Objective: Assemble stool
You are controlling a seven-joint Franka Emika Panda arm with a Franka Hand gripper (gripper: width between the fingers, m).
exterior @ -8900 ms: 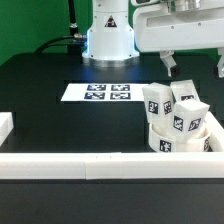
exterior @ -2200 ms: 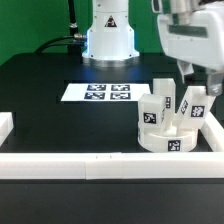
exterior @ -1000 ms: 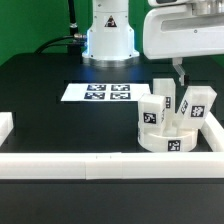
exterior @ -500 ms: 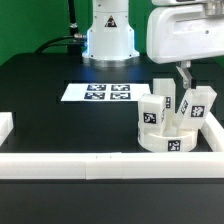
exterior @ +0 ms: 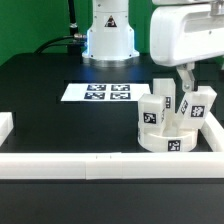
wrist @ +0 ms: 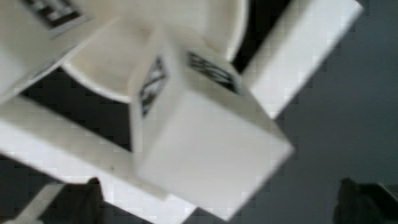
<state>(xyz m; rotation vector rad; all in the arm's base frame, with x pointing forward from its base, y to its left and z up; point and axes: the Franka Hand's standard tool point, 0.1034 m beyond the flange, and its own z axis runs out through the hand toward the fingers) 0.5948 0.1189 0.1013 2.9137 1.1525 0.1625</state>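
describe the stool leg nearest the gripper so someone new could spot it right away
Start at the white border rail along the front of the black table and follow it to the exterior view's right, where the round seat sits in the corner. Three tagged legs stand around it. Yours is the right leg, beside the open gripper, tilted, not upright.

I see a blurred white leg (wrist: 199, 140) with black-and-white tags standing tilted on the round seat (wrist: 151, 35), dark worktop (wrist: 338, 110) beside it.
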